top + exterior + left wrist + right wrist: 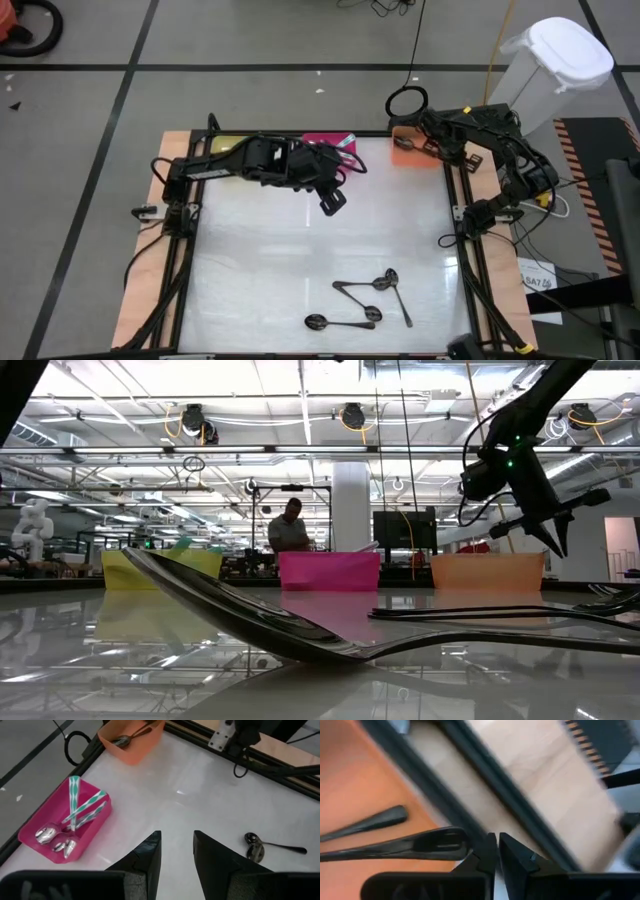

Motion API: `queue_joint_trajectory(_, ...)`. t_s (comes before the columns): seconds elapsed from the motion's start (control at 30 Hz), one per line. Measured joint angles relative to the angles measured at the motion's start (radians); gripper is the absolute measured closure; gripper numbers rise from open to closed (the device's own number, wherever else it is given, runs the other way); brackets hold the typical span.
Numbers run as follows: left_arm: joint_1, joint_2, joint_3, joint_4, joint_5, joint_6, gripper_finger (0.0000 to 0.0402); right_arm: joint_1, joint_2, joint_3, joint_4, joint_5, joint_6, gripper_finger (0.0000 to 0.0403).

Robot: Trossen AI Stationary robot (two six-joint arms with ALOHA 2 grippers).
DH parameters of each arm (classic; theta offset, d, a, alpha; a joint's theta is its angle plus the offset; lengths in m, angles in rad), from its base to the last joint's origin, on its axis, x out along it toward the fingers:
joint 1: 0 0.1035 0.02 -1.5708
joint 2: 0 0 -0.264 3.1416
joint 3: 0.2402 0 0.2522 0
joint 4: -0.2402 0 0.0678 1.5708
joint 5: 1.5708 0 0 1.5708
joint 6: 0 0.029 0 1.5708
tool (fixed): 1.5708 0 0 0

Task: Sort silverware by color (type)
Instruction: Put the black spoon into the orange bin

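Several dark spoons [355,297] lie flat on the white table near its near edge; one fills the foreground of the low view [250,622]. The pink bin [35,827] holds teal-handled spoons [82,807]. The orange bin [131,747] holds spoons too. My left gripper [332,200] [176,847] hangs open over bare table just in front of the pink bin. My right gripper [454,160] [495,847] [558,545] is shut over the orange bin at the far right corner, where two dark handles [410,845] lie on the orange floor. My right gripper is shut with nothing between its fingers. The end of one dark handle [462,840] lies right beside one finger [482,857] in the orange bin; I cannot tell whether they touch.
A yellow bin [160,568], the pink bin [330,570] and the orange bin [487,570] stand in a row along the far edge. A black frame rail [462,215] borders the table. The table's middle [300,250] is bare. A person [290,528] is far behind.
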Motion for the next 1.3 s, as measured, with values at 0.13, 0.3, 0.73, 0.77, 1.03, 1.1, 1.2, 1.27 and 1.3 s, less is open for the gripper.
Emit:
queue_joint_trajectory(0.13, 0.013, 0.000, 0.000, 0.000, 0.000, 0.000, 0.0289, 0.000, -0.002, 0.000, 0.122, -0.066, -0.017, 0.0384)
queue_joint_trajectory(0.3, 0.016, 0.000, 0.000, 0.000, 0.000, 0.000, 0.0289, 0.008, -0.002, 0.000, 0.124, -0.080, 0.014, 0.0384)
queue_joint_trajectory(0.73, -0.008, 0.000, 0.000, -0.010, 0.000, -0.012, 0.0289, 0.063, -0.128, 0.000, 0.086, 0.023, -0.071, 0.0385)
queue_joint_trajectory(0.77, -0.008, 0.000, 0.000, -0.010, 0.000, -0.012, 0.0289, 0.065, -0.147, 0.000, 0.103, 0.023, -0.101, 0.0385)
queue_joint_trajectory(1.03, -0.023, 0.000, -0.029, -0.017, -0.001, -0.034, 0.0289, 0.130, -0.329, 0.000, 0.110, -0.135, -0.432, 0.0385)
queue_joint_trajectory(1.1, -0.034, 0.000, -0.058, -0.015, -0.001, -0.034, 0.0289, 0.167, -0.393, 0.000, 0.101, -0.208, -0.501, 0.0385)
queue_joint_trajectory(1.2, -0.050, 0.000, -0.119, -0.009, -0.001, -0.034, 0.0289, 0.233, -0.509, 0.000, 0.098, -0.326, -0.559, 0.0385)
queue_joint_trajectory(1.27, -0.065, 0.000, -0.175, 0.005, -0.001, -0.037, 0.0289, 0.278, -0.587, 0.000, 0.098, -0.393, -0.566, 0.0385)
queue_joint_trajectory(1.3, -0.071, 0.000, -0.201, 0.014, -0.001, -0.043, 0.0289, 0.300, -0.625, 0.000, 0.098, -0.425, -0.561, 0.0385)
